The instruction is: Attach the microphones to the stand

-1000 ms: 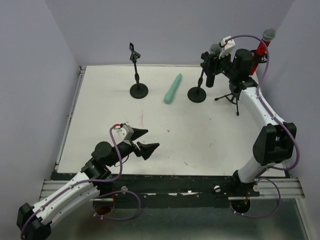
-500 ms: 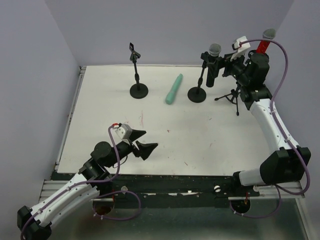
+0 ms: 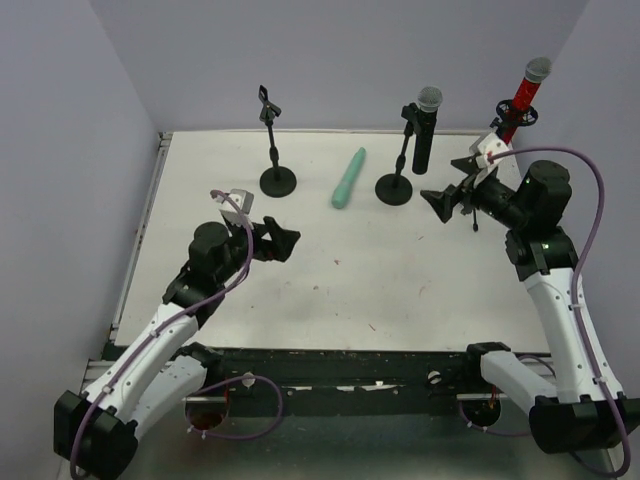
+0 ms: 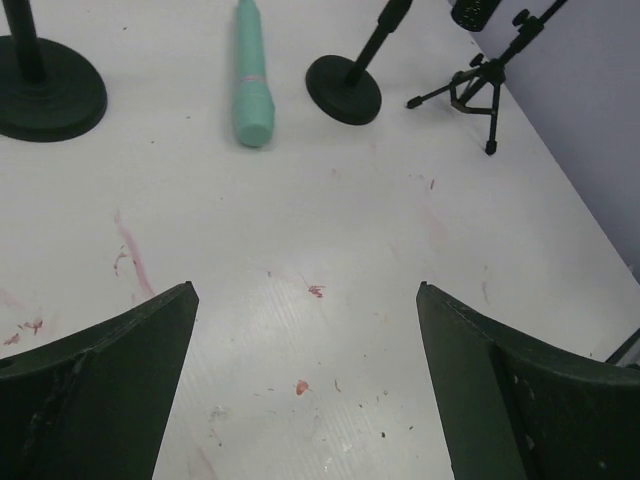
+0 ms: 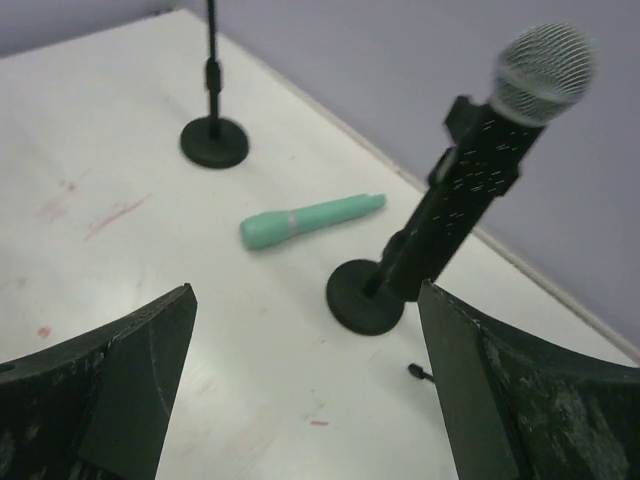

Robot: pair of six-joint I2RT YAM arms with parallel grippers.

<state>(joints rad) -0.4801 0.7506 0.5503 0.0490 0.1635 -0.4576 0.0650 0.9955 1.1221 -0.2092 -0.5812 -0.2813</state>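
Top external: shows green microphone (image 3: pixel 346 178) lying flat on table (image 3: pixel 330 270), between empty stand (image 3: pixel 275 150) and round-foot stand (image 3: pixel 394 188) carrying black microphone (image 3: pixel 424 125) upright. Shows red microphone (image 3: pixel 522 95) raised and tilted at far right corner. Finds left tool (image 3: pixel 280 240) spread wide over table, right tool (image 3: pixel 448 190) wide too, both holding nothing.

Left wrist: looks between wide fingers (image 4: pixel 110 380) at green microphone (image 4: pixel 250 75), apart from both round feet, with tripod (image 4: pixel 478 85) further right.

Right wrist: frames black microphone (image 5: pixel 490 170) upright in its clip, green microphone (image 5: pixel 310 220) flat beside stand foot, tool wide.
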